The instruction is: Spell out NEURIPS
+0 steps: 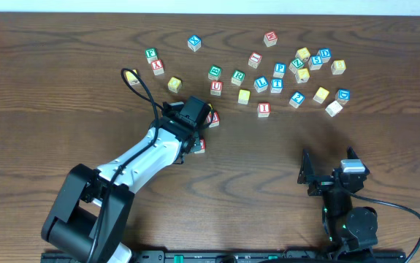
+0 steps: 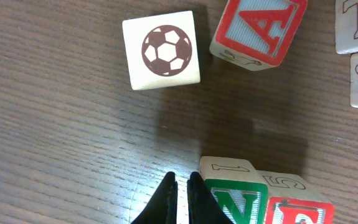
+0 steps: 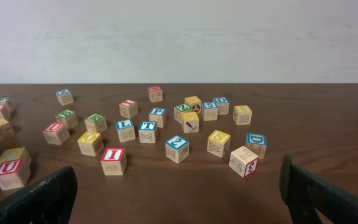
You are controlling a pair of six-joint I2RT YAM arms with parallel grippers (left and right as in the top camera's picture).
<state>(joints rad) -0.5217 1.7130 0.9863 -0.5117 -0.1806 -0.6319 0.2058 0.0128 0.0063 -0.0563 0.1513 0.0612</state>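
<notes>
NEURIPS cubes, catalogued by position.

1. Green N cube and red E cube: bottom edge of the left wrist view, right of centre, partly cropped. They sit side by side and touching, N to the left of E. Both letters read upright in the frame, so the pair's long axis runs left to right. The faces turned toward the top of the frame carry numerals.
2. Red U cube, green R cube, blue P cube, red I cube: all in the loose scatter across the upper middle of the overhead view. They stand apart from one another and at mixed angles.

Left gripper: clenched with its fingers together, grasping nothing. It is just left of the N cube; whether it touches cannot be told. In the overhead view the left arm reaches from the lower left to just left of centre.

Right gripper: released, with its fingers at the two lower corners of the right wrist view and nothing between them.

Neighbours in the left wrist view: soccer-ball cube at upper centre and red A cube at upper right, tilted. Bare wood separates both from the N and E pair.

Surface: dark wood. Bare stretches lie across the lower middle between the arms and along the left side. The far edge runs along the top of the overhead frame.
</notes>
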